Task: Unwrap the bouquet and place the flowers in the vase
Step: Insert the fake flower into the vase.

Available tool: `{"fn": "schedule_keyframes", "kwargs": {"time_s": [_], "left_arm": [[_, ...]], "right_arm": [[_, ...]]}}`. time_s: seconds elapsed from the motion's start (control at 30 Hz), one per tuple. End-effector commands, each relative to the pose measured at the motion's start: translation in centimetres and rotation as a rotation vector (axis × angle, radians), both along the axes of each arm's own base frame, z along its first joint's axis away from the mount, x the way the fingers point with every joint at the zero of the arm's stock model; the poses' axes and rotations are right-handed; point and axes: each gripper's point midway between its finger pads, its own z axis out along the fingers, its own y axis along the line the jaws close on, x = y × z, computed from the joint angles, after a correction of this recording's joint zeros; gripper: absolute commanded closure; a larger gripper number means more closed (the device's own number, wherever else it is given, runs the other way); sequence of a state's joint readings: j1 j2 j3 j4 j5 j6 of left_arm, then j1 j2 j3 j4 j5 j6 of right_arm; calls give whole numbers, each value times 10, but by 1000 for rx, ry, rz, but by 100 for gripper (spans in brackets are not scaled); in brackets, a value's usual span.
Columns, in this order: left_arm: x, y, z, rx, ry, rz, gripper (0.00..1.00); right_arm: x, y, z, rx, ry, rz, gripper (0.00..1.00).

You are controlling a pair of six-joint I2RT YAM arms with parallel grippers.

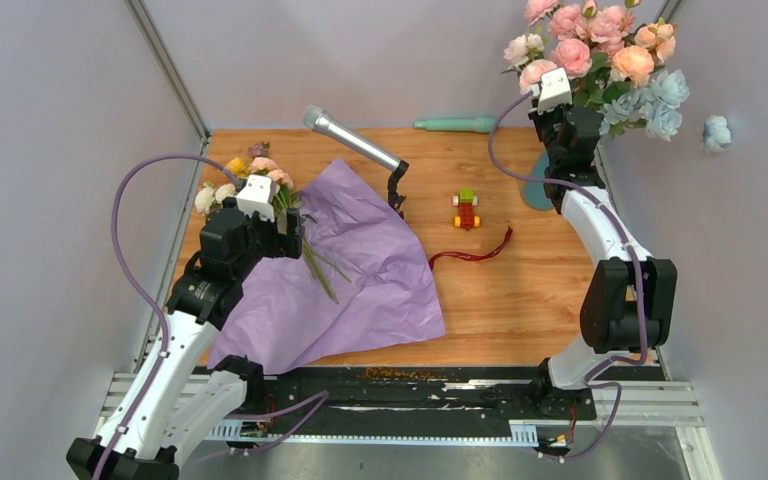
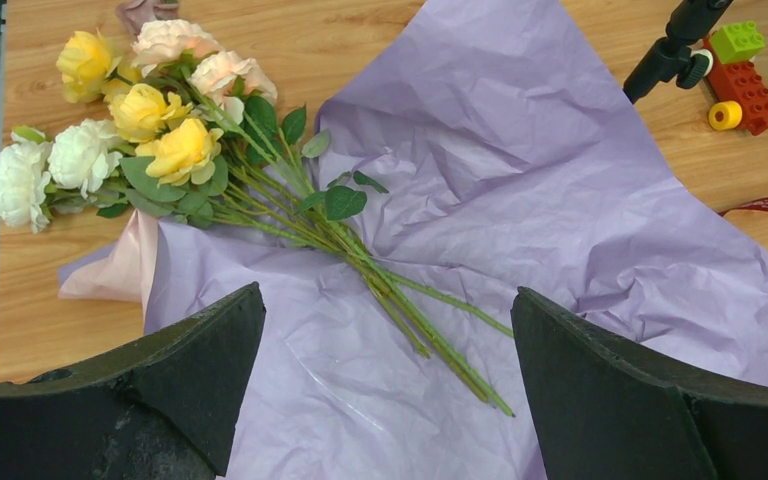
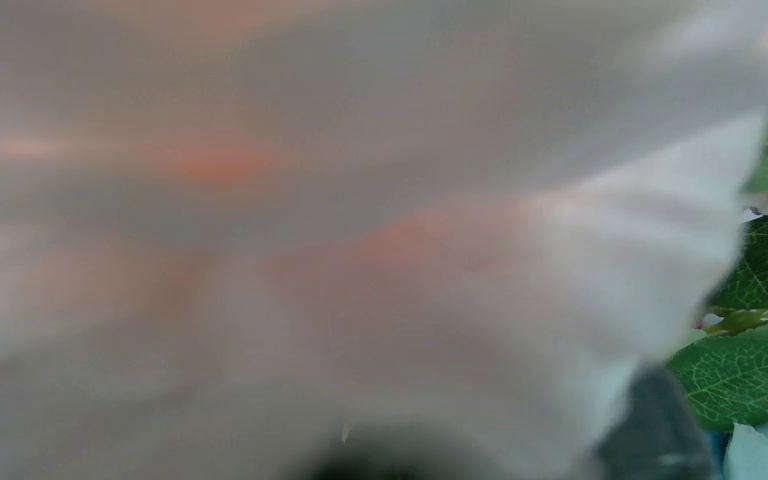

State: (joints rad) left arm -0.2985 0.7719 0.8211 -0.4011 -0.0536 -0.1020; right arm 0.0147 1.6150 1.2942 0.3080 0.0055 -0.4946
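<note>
Wooden tabletop (image 1: 550,300) carried the lilac wrap (image 2: 560,200), opened out flat. On it lay the flowers (image 2: 290,190), their thin stems running between the widely spread jaws of the left gripper (image 2: 388,300), with the heads out beyond the left-hand jaw. They looked light, the heads soft and crushable, the stems slim and prone to slipping apart. The best hold seemed the bare bundled stretch below the leaves. The right gripper (image 1: 568,118) sat among pink blooms (image 1: 600,40) above the vase (image 1: 536,190). Petals smothered its camera, so whether its jaws pinched anything could not be told.
</note>
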Motion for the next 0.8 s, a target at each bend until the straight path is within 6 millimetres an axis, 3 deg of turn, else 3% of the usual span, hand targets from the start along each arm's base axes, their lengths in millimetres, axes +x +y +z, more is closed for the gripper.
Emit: {"fn": "schedule_keyframes", "kwargs": {"time_s": [0.0,0.07,0.33,0.47,0.77], "left_arm": [[2,0,3,-8,-11,-1,0],[2,0,3,-9,-11,0,0],[1,0,3,-9,-12,-1,0],[1,-1,3,-10,-9,-7,0],[1,-1,0,-8,-1,-7,0]], "right_arm": [[0,0,-14,18,52,3,80],[0,0,-13,26,54,2,73],[-2,1,-14,44,68,4,64],[-3,2,-13,54,70,8,53],[-17,8,7,107,23,34,40]]}}
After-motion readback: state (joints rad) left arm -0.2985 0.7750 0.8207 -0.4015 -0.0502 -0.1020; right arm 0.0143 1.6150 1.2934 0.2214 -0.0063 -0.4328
